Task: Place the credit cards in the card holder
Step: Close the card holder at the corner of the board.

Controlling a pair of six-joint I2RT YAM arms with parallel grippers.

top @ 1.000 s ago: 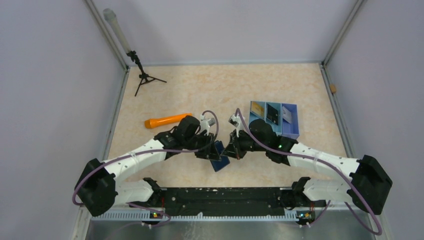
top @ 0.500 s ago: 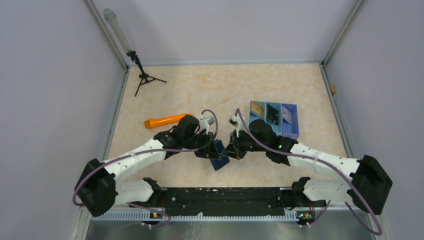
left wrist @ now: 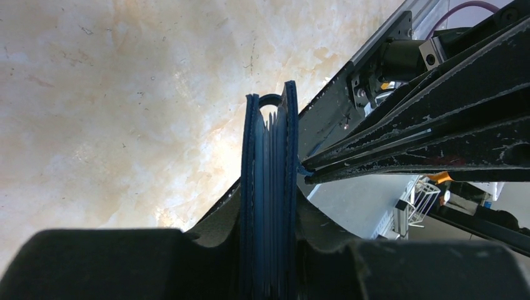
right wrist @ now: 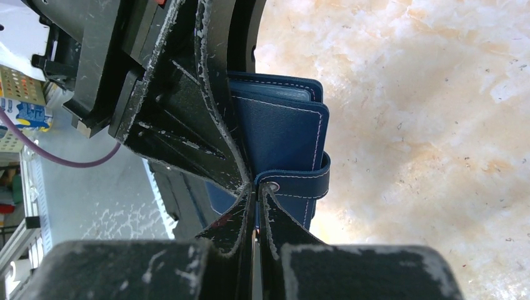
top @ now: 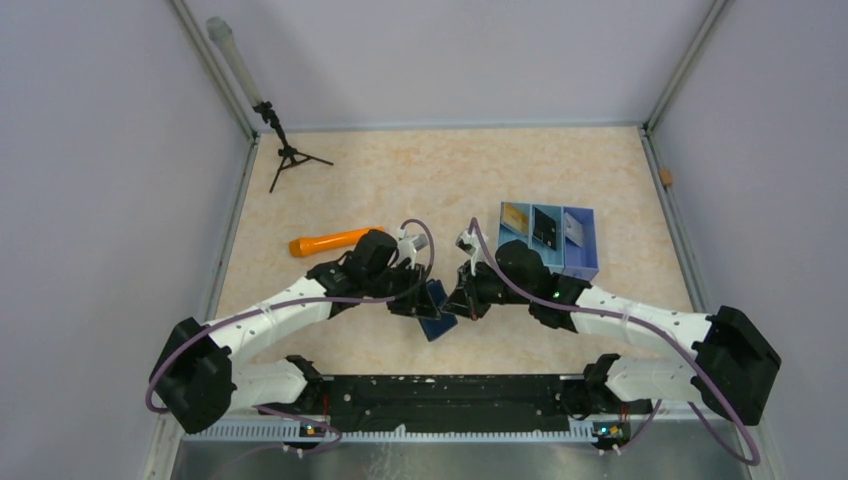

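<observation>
Since a second ago the right arm has edged a little leftward toward the centre, and the card holder [left wrist: 269, 144] has shifted slightly left; otherwise nothing has shifted. The left gripper [left wrist: 267, 209] has its fingers narrowed onto the folded navy card holder, holding it edge-up above the counter [top: 400, 180]. The right gripper [right wrist: 256, 186] has its fingers pressed together, tips meeting at the end of the snap strap [right wrist: 303, 178]; whether they pinch it I cannot tell. The credit cards [top: 546, 228], gold, black and white, lie in the separate compartments of a blue tray [top: 592, 255] beyond the right arm. Any print on them is too small to read.
</observation>
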